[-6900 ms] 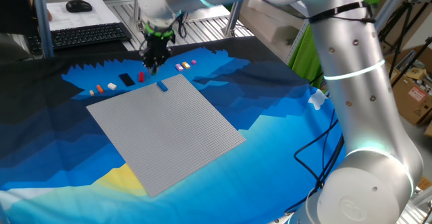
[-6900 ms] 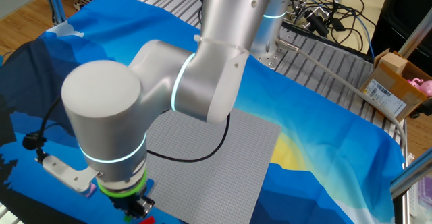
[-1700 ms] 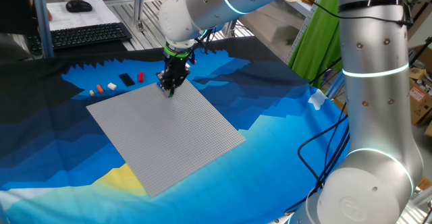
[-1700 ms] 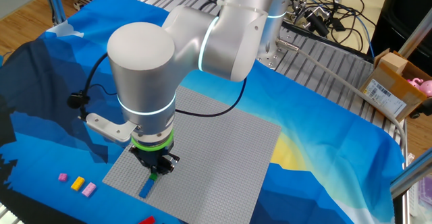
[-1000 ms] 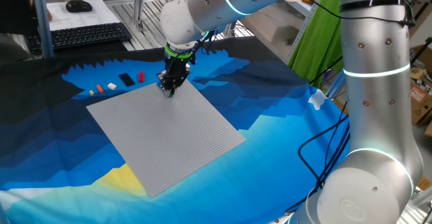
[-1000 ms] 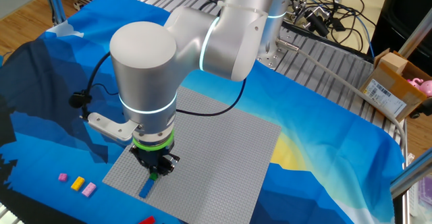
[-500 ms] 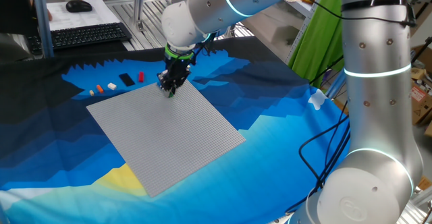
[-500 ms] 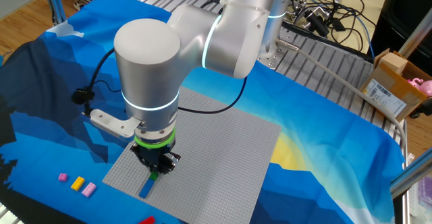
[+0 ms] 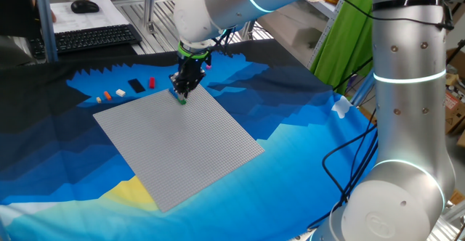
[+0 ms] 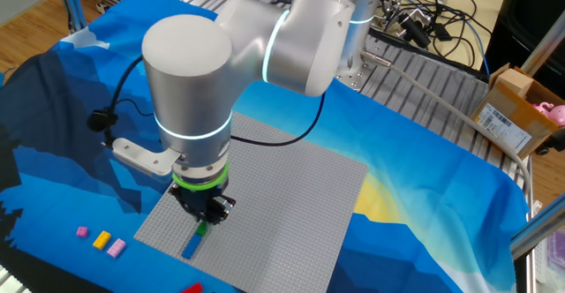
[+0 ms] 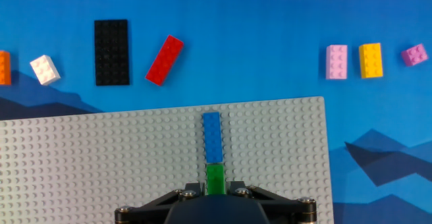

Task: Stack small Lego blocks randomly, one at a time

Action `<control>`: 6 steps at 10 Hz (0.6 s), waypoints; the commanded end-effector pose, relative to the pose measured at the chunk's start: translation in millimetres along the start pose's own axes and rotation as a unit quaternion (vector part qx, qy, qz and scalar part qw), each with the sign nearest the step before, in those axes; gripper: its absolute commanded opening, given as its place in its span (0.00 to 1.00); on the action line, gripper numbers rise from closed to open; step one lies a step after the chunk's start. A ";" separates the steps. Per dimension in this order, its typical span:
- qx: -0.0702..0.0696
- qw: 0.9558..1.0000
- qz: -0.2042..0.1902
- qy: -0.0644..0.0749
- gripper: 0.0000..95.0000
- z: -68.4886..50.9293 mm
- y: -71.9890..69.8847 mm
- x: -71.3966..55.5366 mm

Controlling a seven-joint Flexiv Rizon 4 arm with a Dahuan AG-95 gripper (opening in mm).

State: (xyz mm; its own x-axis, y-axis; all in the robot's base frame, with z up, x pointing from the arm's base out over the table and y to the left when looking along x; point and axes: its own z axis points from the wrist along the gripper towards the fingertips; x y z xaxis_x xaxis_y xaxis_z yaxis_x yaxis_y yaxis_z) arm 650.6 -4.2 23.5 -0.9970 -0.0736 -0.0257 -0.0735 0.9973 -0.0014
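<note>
My gripper is shut on a small green Lego block that shows between its fingers. The green block sits end to end with a blue block that lies on the grey baseplate near its far edge. In one fixed view the gripper hangs low over the plate's far corner region. In the other fixed view the green block sticks out below the gripper, just above the blue block. I cannot tell whether the green block touches the plate.
Loose blocks lie on the blue cloth beyond the plate: red, black, white and orange to the left, pink, yellow and magenta to the right. A keyboard sits behind the table.
The gripper came from the loose blocks onto the plate with the green block. Over the last second the arm shifted only slightly and the grip stayed the same.
</note>
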 end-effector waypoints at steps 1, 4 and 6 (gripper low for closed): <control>-0.002 1.000 0.000 0.000 0.00 4.4 0.2 -0.7; -0.002 1.000 -0.002 -0.004 0.00 12.7 0.0 -1.0; -0.002 1.000 -0.001 -0.001 0.00 8.0 0.4 -0.8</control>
State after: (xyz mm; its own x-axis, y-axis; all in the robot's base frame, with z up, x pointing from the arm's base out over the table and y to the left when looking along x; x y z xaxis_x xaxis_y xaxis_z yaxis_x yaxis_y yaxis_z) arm 651.7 -3.3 15.6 -0.9967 -0.0758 -0.0283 -0.0759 0.9971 0.0010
